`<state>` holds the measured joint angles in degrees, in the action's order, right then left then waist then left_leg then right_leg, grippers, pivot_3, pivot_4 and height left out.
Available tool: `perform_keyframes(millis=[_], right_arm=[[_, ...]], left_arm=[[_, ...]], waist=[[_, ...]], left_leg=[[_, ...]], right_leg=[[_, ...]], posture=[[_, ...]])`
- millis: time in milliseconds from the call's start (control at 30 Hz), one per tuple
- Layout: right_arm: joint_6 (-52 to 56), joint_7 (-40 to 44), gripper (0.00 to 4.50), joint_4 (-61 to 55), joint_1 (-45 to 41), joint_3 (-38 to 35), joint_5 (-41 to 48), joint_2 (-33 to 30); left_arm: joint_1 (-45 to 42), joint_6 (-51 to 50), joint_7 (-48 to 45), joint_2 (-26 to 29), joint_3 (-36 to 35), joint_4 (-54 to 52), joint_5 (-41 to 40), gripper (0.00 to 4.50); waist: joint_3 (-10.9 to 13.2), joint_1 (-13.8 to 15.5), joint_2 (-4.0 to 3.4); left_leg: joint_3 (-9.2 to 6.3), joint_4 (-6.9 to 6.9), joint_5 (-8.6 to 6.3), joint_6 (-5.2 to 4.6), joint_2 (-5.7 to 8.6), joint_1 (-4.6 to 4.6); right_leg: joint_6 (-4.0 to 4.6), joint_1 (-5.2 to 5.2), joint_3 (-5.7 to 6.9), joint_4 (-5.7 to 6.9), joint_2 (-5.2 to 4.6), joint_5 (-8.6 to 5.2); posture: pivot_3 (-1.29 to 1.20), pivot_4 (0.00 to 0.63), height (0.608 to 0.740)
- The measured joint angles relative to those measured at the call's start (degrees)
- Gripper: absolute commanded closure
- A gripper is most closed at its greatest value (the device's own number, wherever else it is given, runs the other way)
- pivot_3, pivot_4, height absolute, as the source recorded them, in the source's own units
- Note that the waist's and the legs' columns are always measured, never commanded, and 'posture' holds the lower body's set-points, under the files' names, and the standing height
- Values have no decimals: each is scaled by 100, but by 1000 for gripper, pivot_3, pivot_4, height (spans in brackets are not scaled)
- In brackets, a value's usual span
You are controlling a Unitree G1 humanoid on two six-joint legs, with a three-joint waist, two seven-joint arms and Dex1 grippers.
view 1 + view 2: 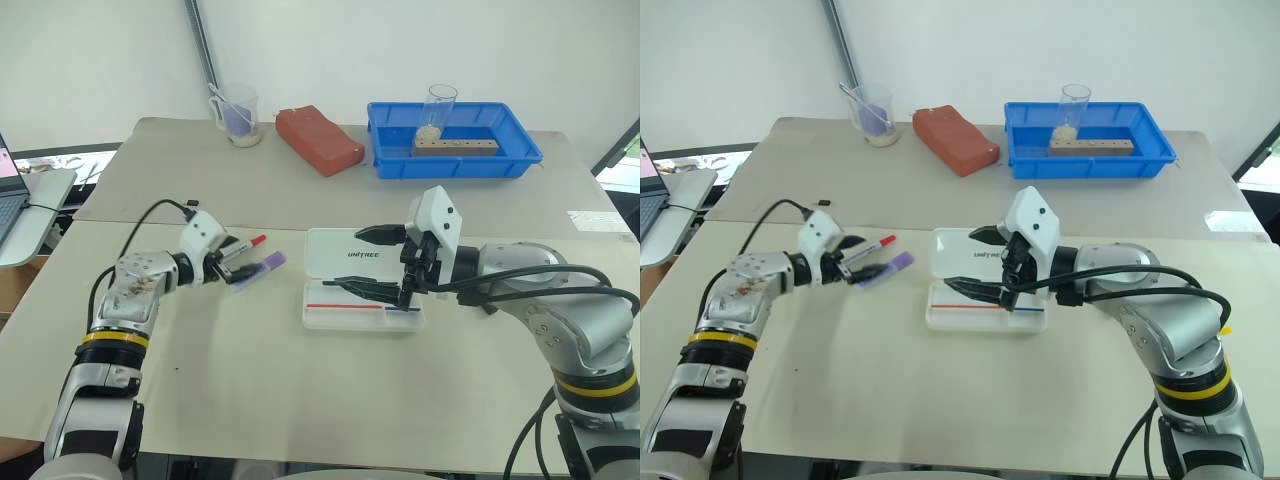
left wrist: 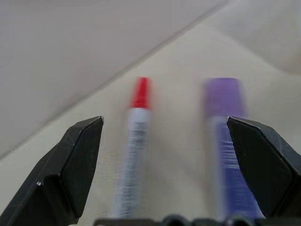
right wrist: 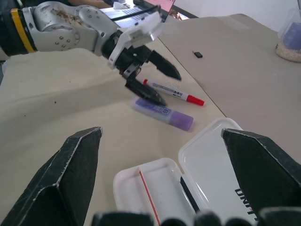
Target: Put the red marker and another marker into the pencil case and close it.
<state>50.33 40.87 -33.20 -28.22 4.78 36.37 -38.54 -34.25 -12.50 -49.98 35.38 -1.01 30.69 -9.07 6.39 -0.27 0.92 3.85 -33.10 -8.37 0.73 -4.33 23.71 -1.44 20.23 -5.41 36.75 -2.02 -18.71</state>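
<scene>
The red marker (image 1: pixel 250 243) and the purple marker (image 1: pixel 262 268) lie side by side on the table, left of the pencil case (image 1: pixel 340 248). The case is open, its lid lying flat behind the tray (image 1: pixel 312 312). A thin red pen (image 1: pixel 345 306) and a blue pen (image 1: pixel 402 309) rest in the tray. My left gripper (image 1: pixel 238 264) is open and low, with the red marker between its fingertips (image 2: pixel 84 141) and the purple one partly under its right finger. My right gripper (image 1: pixel 348 260) hovers open above the case, holding nothing.
At the back of the table stand a blue tray (image 1: pixel 460 168) with a glass and a wooden block, a red-brown pouch (image 1: pixel 318 140) and a measuring cup (image 1: pixel 236 113). A laptop (image 1: pixel 10 190) sits off the left edge.
</scene>
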Motion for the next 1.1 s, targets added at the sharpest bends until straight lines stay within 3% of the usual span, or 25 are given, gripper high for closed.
perform_keyframes(millis=[200, 233, 300, 533, 567, 767, 967, 1100], right_arm=[[9, -2, 0, 0, -10, -8, 41, -25], [9, 0, 0, 1, -17, -9, 42, -27], [11, 1, 0, 1, -49, -11, 53, -29], [23, 2, 0, -1, -84, -47, 92, -46], [24, 1, 0, -1, -84, -64, 92, -46], [40, -161, 0, -4, -80, -207, 110, -39], [258, -150, 0, -272, 699, -1100, 343, -705], [262, 50, 0, -343, 1317, -1498, 343, -1100]], left_arm=[[-283, 228, 101, -59, -38, 1208, 140, 50], [-284, 239, 54, -107, -19, 1330, 162, 279], [-373, 383, -26, -157, -20, 1549, 196, 883], [-588, 670, -225, -136, -59, 2079, 224, 4138], [-589, 675, -254, -127, -72, 2091, 222, 4341], [-573, 347, -452, -43, -401, 1680, -81, 4327], [-371, -1131, -969, 516, -700, -1274, -1090, 4327], [-373, -1902, -1372, 714, -409, -2908, -1599, 4327]], waist=[[0, -3, 0], [0, 2, 0], [-1, 26, 1], [-2, 28, 2], [-2, 27, 2], [1, 20, 8], [1, 74, 11], [-7, 41, -3]], left_leg=[[1, 1, 0, 0, 0, 1], [0, 1, 0, 0, 0, 1], [0, 0, 0, 0, 0, 2], [0, 0, 0, 0, 1, 2], [0, 1, 0, 0, 1, 2], [-1, 1, 0, 0, -1, 7], [-1, 2, 0, 1, 2, 6], [0, 2, 0, 1, 6, -4]], right_leg=[[0, 1, 1, 1, 1, 0], [0, 1, 2, 1, 1, 0], [0, 1, 6, 1, 1, 0], [0, 1, 5, 1, 0, 0], [0, 1, 5, 1, 0, 0], [0, 6, 6, 3, 1, 0], [0, -7, 7, -6, -7, 0], [-2, -9, -1, -2, -7, -1]], posture=[[0, 150, 740], [0, 150, 740], [0, 150, 740], [0, 150, 740], [0, 150, 740], [0, 150, 740], [0, 150, 740], [0, 150, 740]])
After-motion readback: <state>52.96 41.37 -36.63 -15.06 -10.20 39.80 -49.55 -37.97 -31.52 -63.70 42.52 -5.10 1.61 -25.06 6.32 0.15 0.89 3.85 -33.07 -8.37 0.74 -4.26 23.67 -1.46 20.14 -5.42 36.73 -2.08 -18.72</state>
